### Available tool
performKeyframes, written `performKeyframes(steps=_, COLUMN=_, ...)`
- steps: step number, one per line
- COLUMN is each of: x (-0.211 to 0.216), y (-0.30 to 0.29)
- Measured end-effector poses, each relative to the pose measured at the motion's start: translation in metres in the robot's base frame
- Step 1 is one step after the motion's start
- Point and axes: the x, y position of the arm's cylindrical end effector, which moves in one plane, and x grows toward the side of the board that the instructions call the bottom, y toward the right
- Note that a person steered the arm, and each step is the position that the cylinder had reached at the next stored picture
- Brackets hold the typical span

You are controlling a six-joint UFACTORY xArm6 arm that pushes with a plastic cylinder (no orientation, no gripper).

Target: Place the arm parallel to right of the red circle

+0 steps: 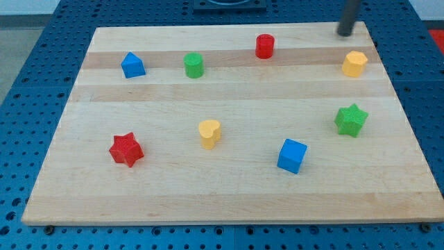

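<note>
We are resting my tip (345, 32) near the board's (229, 198) top right corner. There are no fingers on this rod, so nothing is spreading or pinching.

Just below the tip and slightly to the view's right, the yellow hexagon (354, 63) is sitting apart from it. The red circle (265, 46) is standing well to the view's left of the tip, along the top strip of the board and a little lower in the view.

Further left along that row we are seeing the green cylinder (194, 64) and the blue block (132, 65).

Lower down, the green star (351, 119) is lying at the right, the blue cube (292, 155) below it to the left, the yellow heart (209, 132) near the middle, and the red star (126, 149) at the left. All 8 blocks are lying apart from each other.
</note>
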Motion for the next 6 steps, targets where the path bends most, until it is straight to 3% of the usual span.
performKeyframes(steps=1, x=0.001, y=-0.020)
performKeyframes(steps=2, x=0.011, y=-0.101)
performKeyframes(steps=3, x=0.013, y=-0.118)
performKeyframes(steps=5, x=0.044, y=-0.096)
performKeyframes(steps=6, x=-0.011, y=-0.111)
